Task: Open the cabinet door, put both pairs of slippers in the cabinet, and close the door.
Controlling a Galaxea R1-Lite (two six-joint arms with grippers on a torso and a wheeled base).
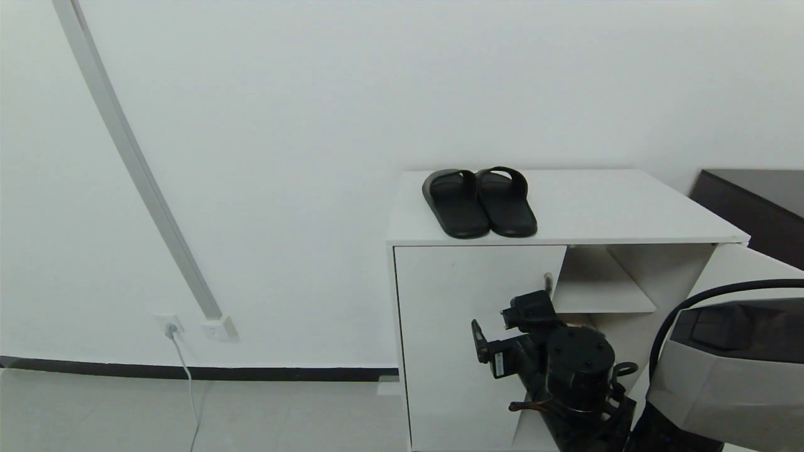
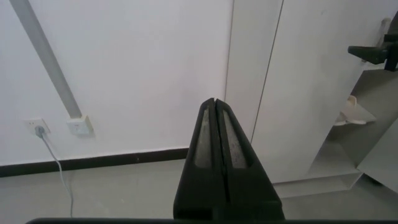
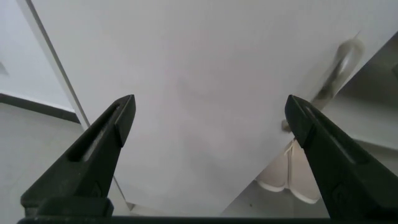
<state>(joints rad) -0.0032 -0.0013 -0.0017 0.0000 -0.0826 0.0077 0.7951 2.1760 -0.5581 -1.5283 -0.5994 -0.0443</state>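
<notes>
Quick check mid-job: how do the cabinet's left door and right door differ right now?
The left door is shut flush with the front; the right door stands swung out, baring the shelf inside. The right hand, open, hangs close before the left door near its handle, away from the right door. Both are plain white panels.

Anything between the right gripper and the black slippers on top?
Head view: between right gripper and black slippers, just the bare panel of the closed door and the front edge of the cabinet top.
</notes>
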